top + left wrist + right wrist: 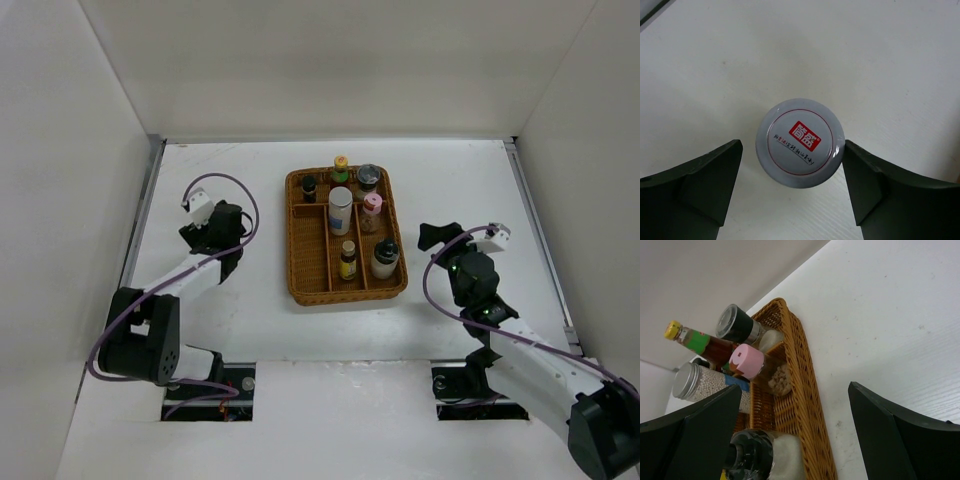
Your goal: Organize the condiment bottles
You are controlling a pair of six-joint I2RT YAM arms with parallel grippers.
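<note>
my left gripper (pixel 792 149) straddles, jaws spread, a white-capped jar (pixel 800 142) standing upright on the table (pixel 240 320) left of the wicker tray (pixel 297 270), cap toward my wrist camera. the cap has a red square with white chinese characters; the black line beneath is unreadable. my right gripper (pixel 795 387) is spread wide.

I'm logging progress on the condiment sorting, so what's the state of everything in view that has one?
Wicker tray: holds seven upright, capped bottles.
White-capped jar: upright on the table, outside the tray, capped.
Left pincer: open, a finger each side of the white-capped jar.
Right pincer: open, empty, near the tray's right side.
</note>
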